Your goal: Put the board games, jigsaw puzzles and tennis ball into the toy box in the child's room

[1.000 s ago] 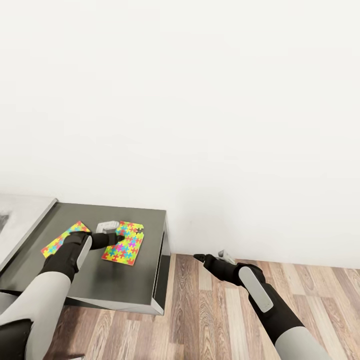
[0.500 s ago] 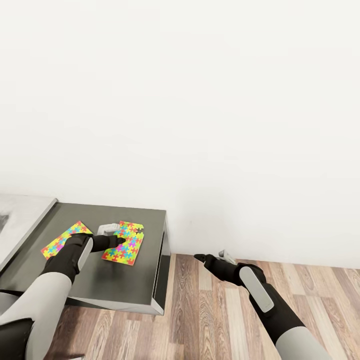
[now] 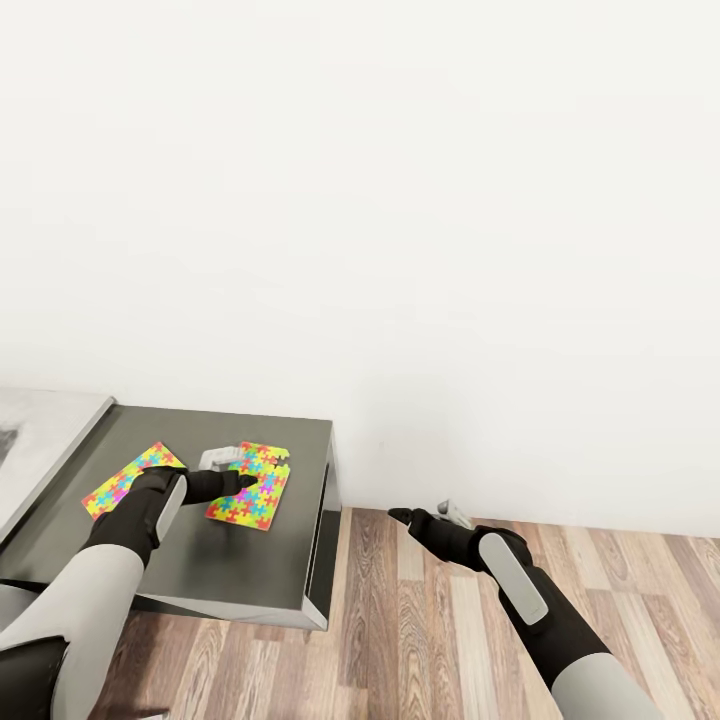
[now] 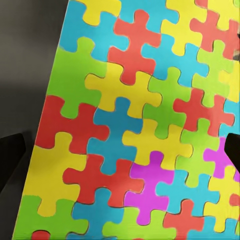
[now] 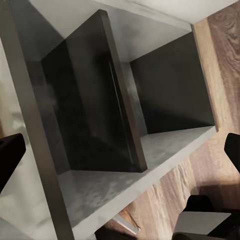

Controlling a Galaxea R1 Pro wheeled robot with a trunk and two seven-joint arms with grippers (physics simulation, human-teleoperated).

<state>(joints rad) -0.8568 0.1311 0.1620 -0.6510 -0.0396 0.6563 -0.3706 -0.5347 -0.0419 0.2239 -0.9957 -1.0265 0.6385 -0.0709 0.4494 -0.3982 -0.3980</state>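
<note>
White wall (image 3: 400,200), wood floor (image 3: 400,640), dark grey cabinet (image 3: 230,570).

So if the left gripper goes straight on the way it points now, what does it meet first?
Most likely the jigsaw puzzle lying flat on the dark cabinet top: the left gripper hangs just over it, open, fingertips at either side.

The head camera looks down from afar, sharing the jigsaw puzzle (image 3: 250,486) at eight o'clock with the close left wrist camera.
</note>
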